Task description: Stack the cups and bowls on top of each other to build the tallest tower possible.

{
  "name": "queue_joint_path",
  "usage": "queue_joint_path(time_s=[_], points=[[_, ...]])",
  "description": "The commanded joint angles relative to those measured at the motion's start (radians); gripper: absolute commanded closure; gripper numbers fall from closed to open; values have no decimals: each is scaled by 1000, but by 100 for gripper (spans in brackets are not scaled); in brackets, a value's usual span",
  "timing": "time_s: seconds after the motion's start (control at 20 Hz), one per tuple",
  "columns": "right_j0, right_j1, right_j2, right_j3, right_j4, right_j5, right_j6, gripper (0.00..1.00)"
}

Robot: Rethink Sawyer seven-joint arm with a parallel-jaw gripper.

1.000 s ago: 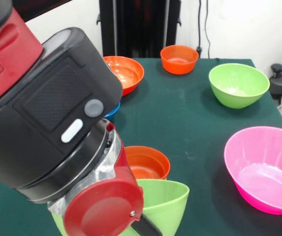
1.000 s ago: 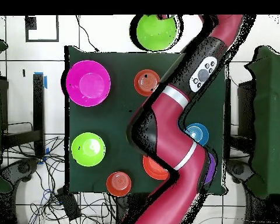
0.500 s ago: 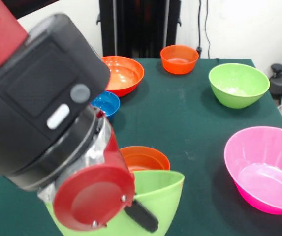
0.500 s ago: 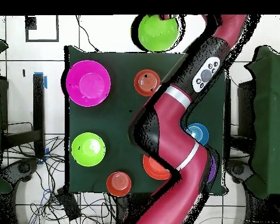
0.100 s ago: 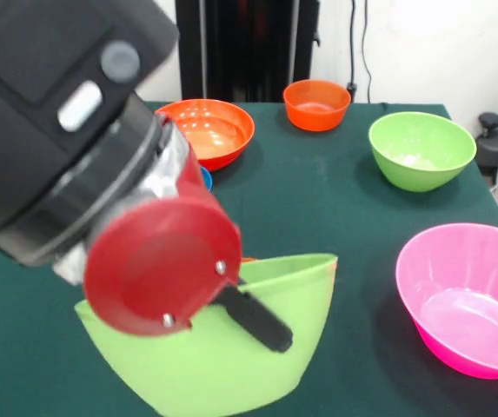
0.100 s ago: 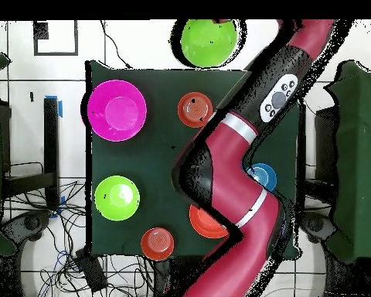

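Arm (image 5: 75,130) fills the near left, its claw gripping the large lime bowl's rim; green surface (image 5: 318,217) spreads below; large lime bowl (image 5: 222,347) hangs tilted at the front edge; pink bowl (image 5: 466,295) sits right; lime bowl (image 5: 421,149) behind it; orange bowls (image 5: 218,130) far back.

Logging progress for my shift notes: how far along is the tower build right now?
No stack shows yet: the pink bowl, the smaller lime bowl and the far orange bowl stand singly on the table. In hand: the gripper holds a large lime green bowl, tilted and lifted. Left: the whole tower.
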Motion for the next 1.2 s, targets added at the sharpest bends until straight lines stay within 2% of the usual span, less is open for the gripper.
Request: queue_joint_path(time_s=[0.05, 0.25, 0.55, 0.7, 0.95, 1.2], points=[[-35, -19, -257, -31, 123, 142, 47, 100], [-39, -14, -326, -9, 214, 172, 65, 100], [-30, -8, -439, 34, 323, 172, 96, 100], [-27, -1, -483, 63, 399, 162, 116, 100], [-21, -11, -546, 71, 472, 166, 126, 100], [-12, -24, -600, 71, 543, 176, 177, 100]])
